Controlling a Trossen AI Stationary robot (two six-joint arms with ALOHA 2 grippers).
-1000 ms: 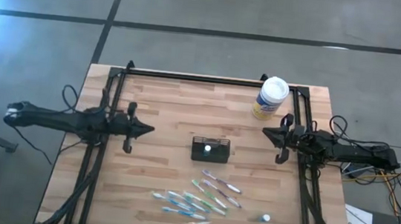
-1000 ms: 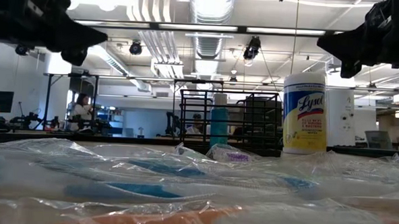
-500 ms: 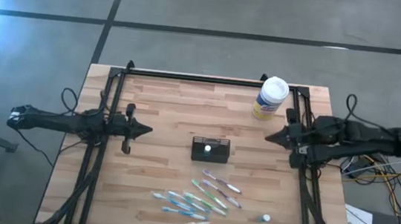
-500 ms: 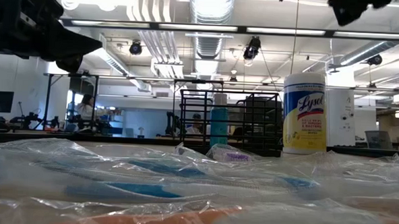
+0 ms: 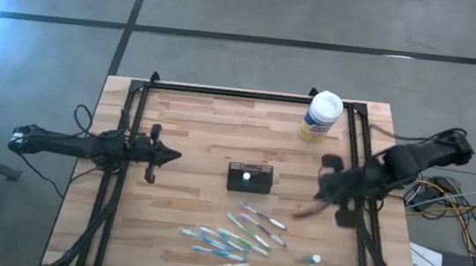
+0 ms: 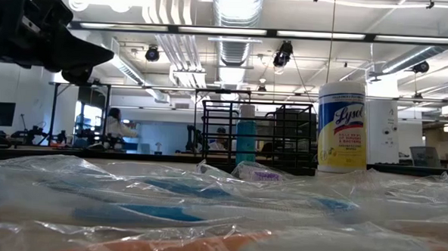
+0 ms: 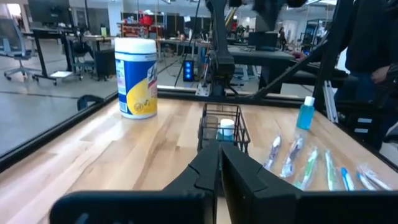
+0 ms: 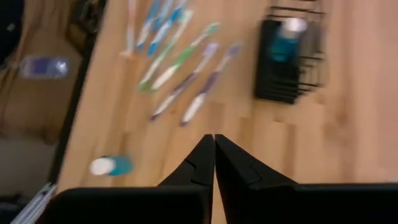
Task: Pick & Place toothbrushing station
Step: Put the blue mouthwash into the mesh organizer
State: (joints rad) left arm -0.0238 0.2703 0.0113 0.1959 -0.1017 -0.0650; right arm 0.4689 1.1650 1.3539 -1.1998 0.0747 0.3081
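The toothbrushing station (image 5: 249, 178), a small black wire-sided box with a white-capped blue bottle inside, stands on the wooden table's middle; it also shows as the station (image 7: 224, 127) and the station (image 8: 289, 56). Several toothbrushes (image 5: 241, 233) lie flat nearer the front edge. My left gripper (image 5: 174, 154) hovers level left of the station, shut and empty, the gripper (image 7: 219, 155) pointing at it. My right gripper (image 5: 324, 195), blurred, hangs right of the station, tipped downward, shut and empty, with the gripper (image 8: 214, 139) above bare wood.
A white-lidded, yellow-labelled wipes canister (image 5: 321, 117) stands at the back right. A small blue bottle with a white cap (image 5: 315, 259) lies near the front right. Black frame rails (image 5: 225, 91) run along the table's sides and back. People show in the room beyond.
My right gripper has risen from level beside the table's right rail, swung toward the near edge, and tipped steeply downward; it has left the low view. My left gripper has sunk slightly. Nothing on the table has moved.
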